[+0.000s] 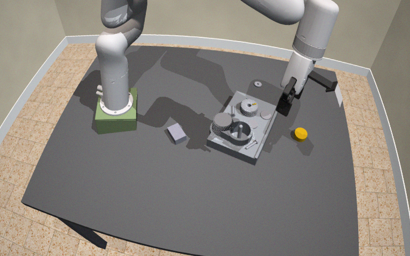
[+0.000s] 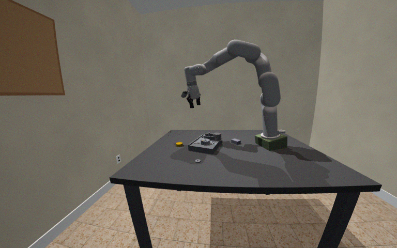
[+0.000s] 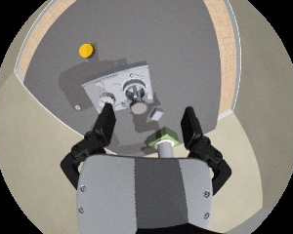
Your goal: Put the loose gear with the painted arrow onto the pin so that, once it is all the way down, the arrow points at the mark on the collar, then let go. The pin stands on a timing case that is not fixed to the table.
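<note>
At the far left of the top view, the arm stands on a green base block (image 1: 101, 125) set on the dark surface (image 1: 169, 196). To its right, a small grey block (image 1: 176, 133) lies apart from everything else. Next comes the timing case (image 1: 251, 152), a flat grey tray sitting at an angle on the surface. On its left part sits a plain toothed gear (image 1: 221, 123), just beside a raised collar (image 1: 233, 138) that rings the upright pin (image 1: 239, 129). The pin is bare. Farther back on the case rests the loose gear (image 1: 248, 107), lying flat with its yellow arrow (image 1: 253, 103) pointing to the right and slightly away. Flat round discs lie on the case to the right of it. Behind the case, a small washer (image 1: 258, 84) lies on the surface. Right of the case, the end effector (image 1: 286, 103) hangs from the arm; the exterior view shows it high above the surface (image 2: 194, 104), well apart from the case. Its fingers are spread wide with nothing between them. Farthest right, a yellow puck (image 1: 300, 134) sits alone on the surface.
</note>
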Motion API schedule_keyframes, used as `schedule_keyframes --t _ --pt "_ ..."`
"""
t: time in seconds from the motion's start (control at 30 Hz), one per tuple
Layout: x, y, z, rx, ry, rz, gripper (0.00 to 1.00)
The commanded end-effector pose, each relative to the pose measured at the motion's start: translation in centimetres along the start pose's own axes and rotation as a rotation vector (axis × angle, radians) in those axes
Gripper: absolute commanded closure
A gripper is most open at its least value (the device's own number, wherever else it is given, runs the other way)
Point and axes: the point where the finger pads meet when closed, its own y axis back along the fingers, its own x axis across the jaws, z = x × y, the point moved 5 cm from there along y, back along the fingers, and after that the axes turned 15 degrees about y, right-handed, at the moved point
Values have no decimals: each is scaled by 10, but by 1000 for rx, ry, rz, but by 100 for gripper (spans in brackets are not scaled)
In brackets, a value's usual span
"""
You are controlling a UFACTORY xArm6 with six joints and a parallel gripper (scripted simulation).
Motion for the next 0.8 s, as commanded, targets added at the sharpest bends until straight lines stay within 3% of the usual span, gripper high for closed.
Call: schedule_keyframes --t 0.0,0.57,0.63,0.73,0.77 --pt "0 2 -1 5 -1 0 0" --pt "0 2 -1 5 -1 -1 0" --pt "-12 -7 2 11 -14 -11 0" --pt "-60 -42 19 34 -83 -60 0" --pt "-65 -45 20 34 -83 -60 0"
